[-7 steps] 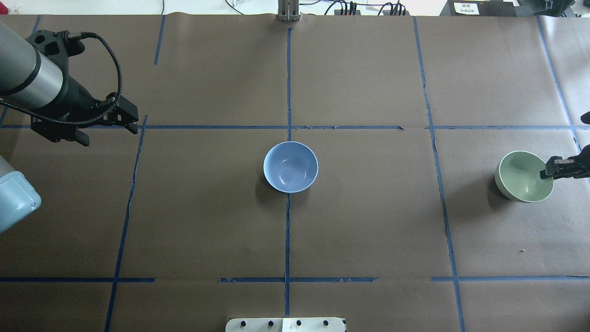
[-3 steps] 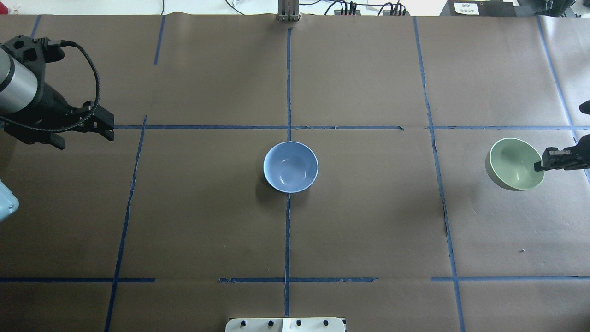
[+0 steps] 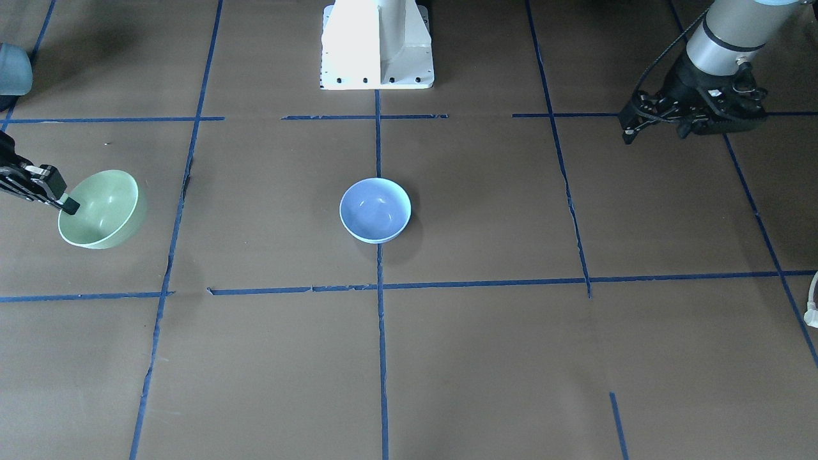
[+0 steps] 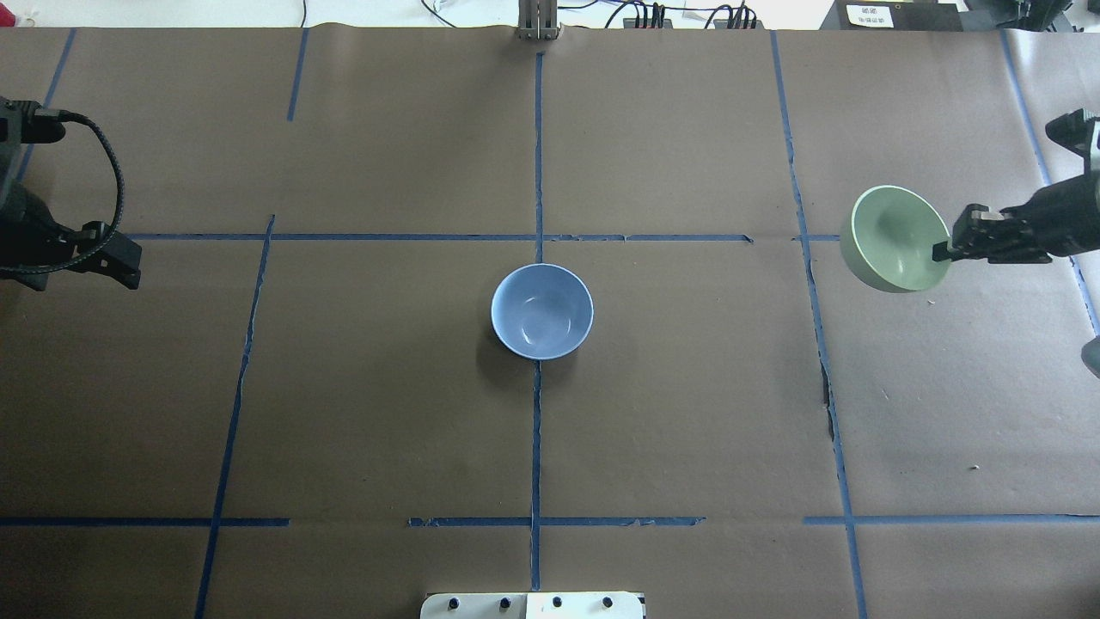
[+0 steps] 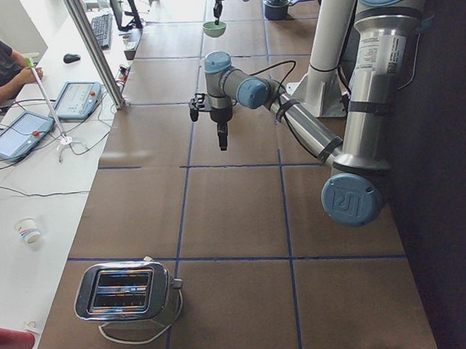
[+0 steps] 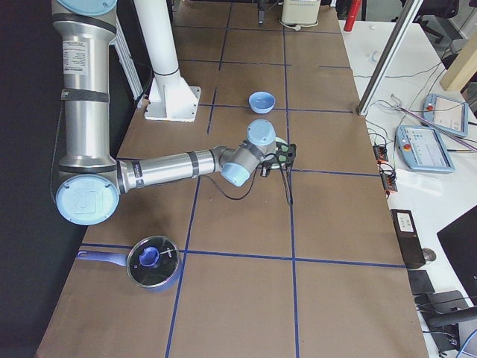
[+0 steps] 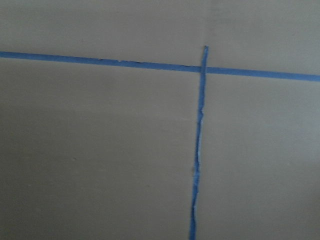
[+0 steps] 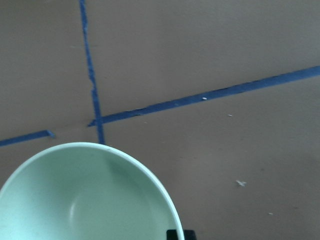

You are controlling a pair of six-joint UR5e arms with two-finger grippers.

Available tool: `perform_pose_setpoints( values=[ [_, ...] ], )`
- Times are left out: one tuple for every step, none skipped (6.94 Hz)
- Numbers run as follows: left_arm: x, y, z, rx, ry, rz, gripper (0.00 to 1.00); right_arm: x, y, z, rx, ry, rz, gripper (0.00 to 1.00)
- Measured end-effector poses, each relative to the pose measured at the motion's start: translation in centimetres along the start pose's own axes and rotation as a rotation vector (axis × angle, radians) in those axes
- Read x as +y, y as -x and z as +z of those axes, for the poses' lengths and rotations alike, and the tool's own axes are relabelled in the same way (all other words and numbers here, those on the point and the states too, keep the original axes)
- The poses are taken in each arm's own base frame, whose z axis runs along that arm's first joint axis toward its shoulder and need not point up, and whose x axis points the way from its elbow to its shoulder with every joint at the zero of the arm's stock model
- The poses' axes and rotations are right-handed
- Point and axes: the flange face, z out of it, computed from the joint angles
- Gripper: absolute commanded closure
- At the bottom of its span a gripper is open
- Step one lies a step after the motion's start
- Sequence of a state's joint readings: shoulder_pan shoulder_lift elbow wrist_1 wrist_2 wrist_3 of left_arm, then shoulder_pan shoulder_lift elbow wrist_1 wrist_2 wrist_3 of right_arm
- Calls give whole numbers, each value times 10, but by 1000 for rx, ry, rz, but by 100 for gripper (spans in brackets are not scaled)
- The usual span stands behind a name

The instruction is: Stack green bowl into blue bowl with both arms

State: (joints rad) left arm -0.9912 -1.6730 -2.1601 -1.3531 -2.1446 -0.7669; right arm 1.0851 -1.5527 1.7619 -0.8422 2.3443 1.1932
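The green bowl (image 4: 894, 236) hangs tilted above the table at the right, held by its rim. My right gripper (image 4: 944, 250) is shut on that rim; it also shows in the front view (image 3: 67, 206) beside the green bowl (image 3: 99, 207). The right wrist view shows the green bowl's inside (image 8: 85, 195). The blue bowl (image 4: 541, 311) stands upright and empty at the table's centre, far from both grippers; it also shows in the front view (image 3: 375, 209). My left gripper (image 4: 86, 273) is at the far left edge, empty and seemingly open, above bare paper.
Brown paper with blue tape lines covers the table. The white pedestal base (image 3: 377, 45) stands at the robot's side. A lidded pot (image 6: 153, 261) lies near the right end and a toaster (image 5: 126, 289) near the left end. An operator sits beside the table.
My right gripper has lifted the green bowl off the table and carried it away from the robot and slightly toward the centre. My left arm has drawn back to the left.
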Motion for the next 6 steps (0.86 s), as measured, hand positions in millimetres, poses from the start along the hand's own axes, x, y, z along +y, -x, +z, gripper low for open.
perform_pose_setpoints(
  values=[
    [-1,19,1,-16,3,39,0,-2,43,8,-24,4,-10,100],
    [-1,39,2,-30,7,91,0,2,91,20,-22,6,-27,99],
    [-1,58,3,-43,13,144,0,14,146,34,5,-1,-46,99],
    [0,73,3,-53,17,176,0,34,202,49,38,-7,-64,99],
    [-2,85,4,-62,17,176,0,65,253,71,59,-17,-72,99],
    [-9,87,3,-61,9,168,0,99,289,94,71,-39,-79,99]
  ],
)
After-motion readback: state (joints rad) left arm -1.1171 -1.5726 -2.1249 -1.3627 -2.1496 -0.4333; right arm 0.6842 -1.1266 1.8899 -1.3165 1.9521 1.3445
